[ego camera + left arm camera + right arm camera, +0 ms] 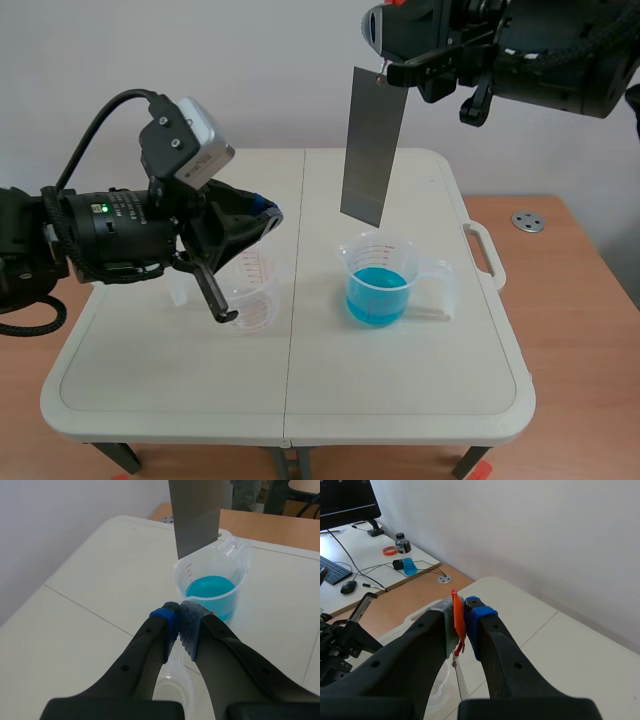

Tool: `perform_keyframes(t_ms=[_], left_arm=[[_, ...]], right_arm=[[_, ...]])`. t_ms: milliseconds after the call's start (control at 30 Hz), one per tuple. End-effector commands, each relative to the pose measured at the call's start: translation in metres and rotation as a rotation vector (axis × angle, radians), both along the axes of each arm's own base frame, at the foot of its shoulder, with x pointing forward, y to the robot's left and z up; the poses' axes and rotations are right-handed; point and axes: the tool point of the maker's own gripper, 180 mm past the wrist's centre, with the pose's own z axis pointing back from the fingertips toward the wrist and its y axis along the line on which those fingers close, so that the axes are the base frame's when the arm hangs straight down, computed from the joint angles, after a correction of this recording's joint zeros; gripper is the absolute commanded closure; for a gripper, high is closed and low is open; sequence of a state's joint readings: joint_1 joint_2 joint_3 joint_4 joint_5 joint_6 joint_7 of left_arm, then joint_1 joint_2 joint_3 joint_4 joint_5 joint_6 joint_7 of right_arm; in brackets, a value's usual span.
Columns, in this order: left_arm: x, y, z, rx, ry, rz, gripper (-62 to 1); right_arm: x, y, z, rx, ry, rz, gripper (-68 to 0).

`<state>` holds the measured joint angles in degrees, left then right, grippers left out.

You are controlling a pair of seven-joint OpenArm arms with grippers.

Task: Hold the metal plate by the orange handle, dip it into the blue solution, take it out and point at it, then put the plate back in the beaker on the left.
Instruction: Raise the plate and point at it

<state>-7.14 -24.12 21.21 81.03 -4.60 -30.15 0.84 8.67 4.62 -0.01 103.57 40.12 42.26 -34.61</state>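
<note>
Two beakers on the tabletop (150, 380): an empty beaker (250, 290) just left of the blue-solution beaker (380, 285), the left pincer (179, 617) above it, closed on nothing. One metal plate (372, 145) hangs over the blue-solution beaker, orange handle (457, 615) clamped in the right pincer (461, 615).

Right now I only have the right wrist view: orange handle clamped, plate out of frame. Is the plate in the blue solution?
Observer: No. The metal plate hangs upright from its orange handle over the blue-solution beaker, lower edge above the liquid.
Operator: Left arm?
Observer: The left end effector is shut, tips aimed toward that beaker, not touching it.
Operator: Return beaker?
Observer: The empty beaker stands upright on the left, partly behind that end effector.
</note>
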Motion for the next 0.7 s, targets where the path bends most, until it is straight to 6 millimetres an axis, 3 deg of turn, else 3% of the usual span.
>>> perform_keyframes(t_ms=[0,300,667], left_arm=[[0.005,-0.009,0.009,-0.022,-0.028,-0.010,-1.9],[0.016,-0.041,-0.005,-0.005,-0.021,-0.041,-1.8],[0.027,-0.048,0.002,-0.024,-0.057,0.003,-1.8]], right_arm=[[-0.001,-0.002,0.016,0.009,-0.054,0.005,-1.3],[-0.001,-0.002,0.016,0.009,-0.054,0.005,-1.3],[-0.001,-0.002,0.016,0.009,-0.054,0.005,-1.3]])
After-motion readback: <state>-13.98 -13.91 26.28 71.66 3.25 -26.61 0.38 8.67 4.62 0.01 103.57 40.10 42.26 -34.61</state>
